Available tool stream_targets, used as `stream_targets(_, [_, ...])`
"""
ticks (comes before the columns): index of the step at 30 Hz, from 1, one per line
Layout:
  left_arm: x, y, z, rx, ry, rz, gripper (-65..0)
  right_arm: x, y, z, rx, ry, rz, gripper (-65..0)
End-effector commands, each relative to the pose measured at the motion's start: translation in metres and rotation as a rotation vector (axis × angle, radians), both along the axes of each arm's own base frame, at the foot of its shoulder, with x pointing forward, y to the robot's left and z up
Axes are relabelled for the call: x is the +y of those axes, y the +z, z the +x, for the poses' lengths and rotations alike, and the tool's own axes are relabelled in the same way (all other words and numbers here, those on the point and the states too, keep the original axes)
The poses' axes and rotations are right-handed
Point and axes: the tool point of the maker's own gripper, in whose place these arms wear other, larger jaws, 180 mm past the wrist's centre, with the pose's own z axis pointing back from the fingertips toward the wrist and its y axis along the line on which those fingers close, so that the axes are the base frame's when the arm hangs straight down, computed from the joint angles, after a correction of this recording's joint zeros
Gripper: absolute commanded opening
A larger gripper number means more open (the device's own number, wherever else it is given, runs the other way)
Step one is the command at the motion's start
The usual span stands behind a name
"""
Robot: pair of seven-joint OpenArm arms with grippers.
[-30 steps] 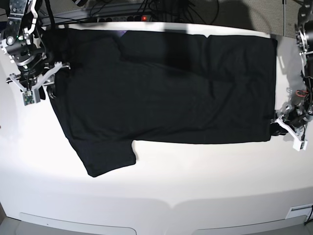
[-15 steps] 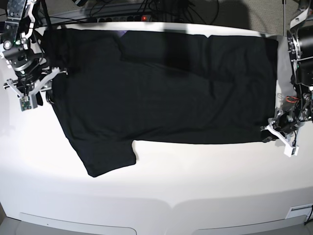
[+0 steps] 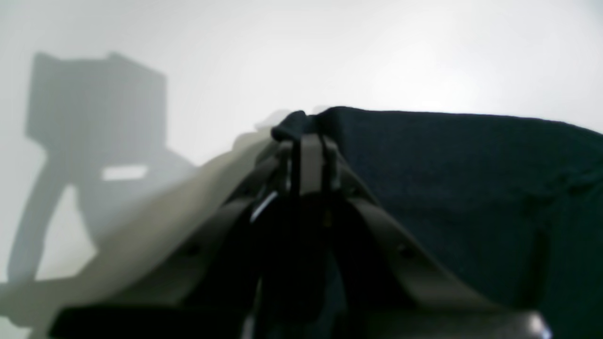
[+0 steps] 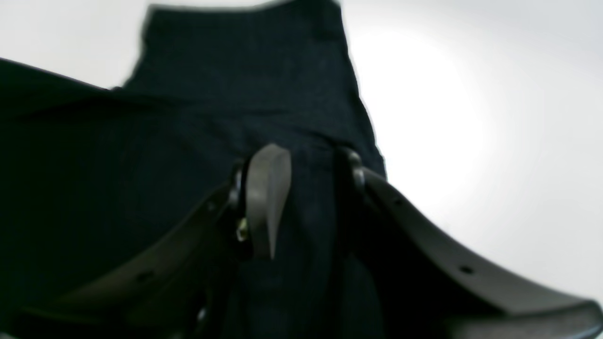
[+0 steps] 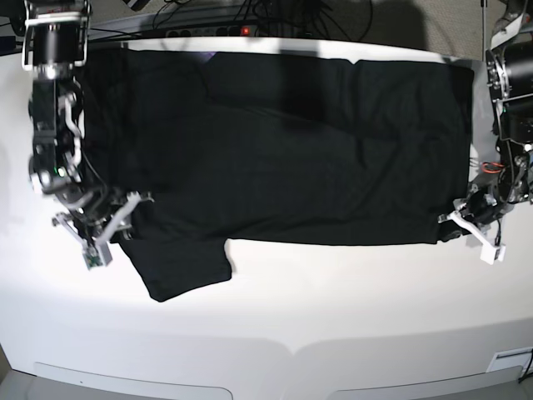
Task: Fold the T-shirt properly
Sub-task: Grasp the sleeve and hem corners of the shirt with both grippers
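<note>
T-shirt [image 5: 283, 150] lies spread flat, filling the table [image 5: 333, 317] from 9 to 3 o'clock. Left gripper [image 5: 454, 232] is clamped on the hem corner at 4 o'clock. Right gripper [image 5: 117, 221] has its jaws parted over the sleeve area at 8 o'clock, gripping nothing. Risk: the thin corner pinch slips when lifted, so the fold goes skewed.

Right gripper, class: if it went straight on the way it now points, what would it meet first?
Probably the T-shirt: black cloth lies between and ahead of the right gripper, though depth is unclear.
</note>
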Motion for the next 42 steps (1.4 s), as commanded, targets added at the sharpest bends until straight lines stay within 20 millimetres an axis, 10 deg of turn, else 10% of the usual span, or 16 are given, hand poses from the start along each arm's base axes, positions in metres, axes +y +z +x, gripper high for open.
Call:
stream_targets(1, [0.003, -0.004, -0.004, 0.045, -0.018, 0.026, -65.0, -0.007, 0.02, 0.023, -0.051, -0.004, -0.01, -45.2])
stream_targets(11, [0.001, 0.003, 0.001, 0.018, 0.014, -0.028, -65.0, -0.03, 0.024, 0.115, 0.127, -0.067, -0.039, -45.2])
stream_targets(20, [0.001, 0.002, 0.001, 0.019, 0.013, -0.027, -65.0, -0.053, -0.009, 0.127, 0.237, -0.079, -0.075, -40.8])
stream_targets(34, [-0.001, 0.002, 0.001, 0.019, 0.012, -0.03, -65.0, -0.022, -0.029, 0.124, 0.266, -0.039, -0.031, -40.8])
stream_targets(42, [-0.001, 0.002, 0.001, 0.019, 0.012, -0.03, -65.0, -0.037, -0.036, 0.121, 0.257, -0.071, -0.116, -40.8])
